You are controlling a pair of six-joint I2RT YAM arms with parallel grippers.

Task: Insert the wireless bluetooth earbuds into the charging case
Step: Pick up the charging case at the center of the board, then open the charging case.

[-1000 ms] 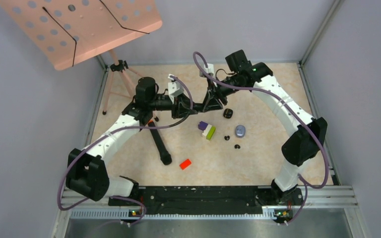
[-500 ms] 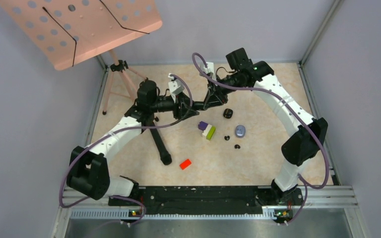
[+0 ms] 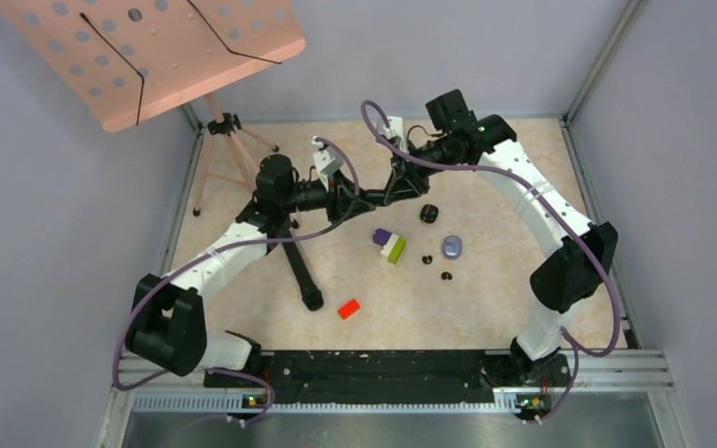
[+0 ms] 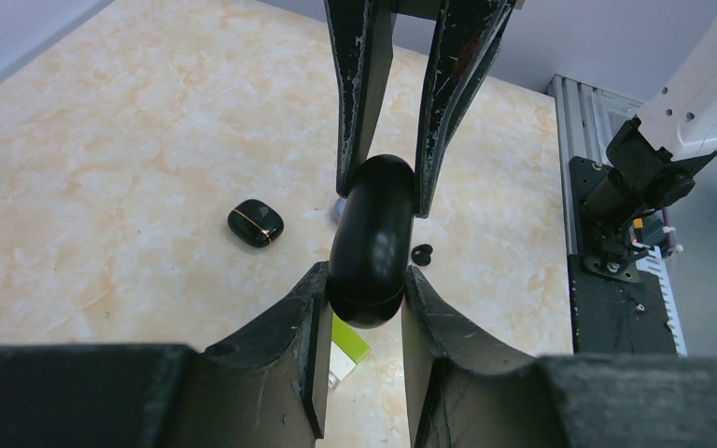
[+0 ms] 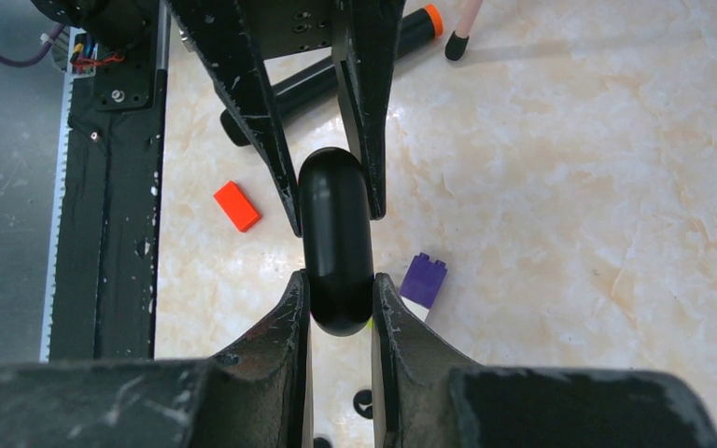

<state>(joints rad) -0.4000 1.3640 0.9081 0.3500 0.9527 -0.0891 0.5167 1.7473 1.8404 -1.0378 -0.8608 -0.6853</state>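
A glossy black charging case (image 4: 373,243) hangs in the air above the table, pinched from both ends. My left gripper (image 4: 364,280) is shut on its near end, and the right gripper's fingers (image 4: 359,103) clamp its far end. In the right wrist view my right gripper (image 5: 336,285) is shut on the same case (image 5: 334,233). From above, the two grippers meet over the table: left (image 3: 364,200), right (image 3: 387,192). Two black earbuds (image 3: 427,259) (image 3: 446,275) lie on the table right of centre; one earbud (image 4: 422,253) also shows under the held case.
A second black case (image 3: 429,214) and a pale purple case (image 3: 452,246) lie on the table. A purple, white and green block stack (image 3: 389,245) sits below the grippers, and a red block (image 3: 348,308) nearer the front. A black tube lies in the left half.
The left arm's wrist has shifted slightly toward the front of the table. Both grippers stay together at the black case. The things on the table have not moved.
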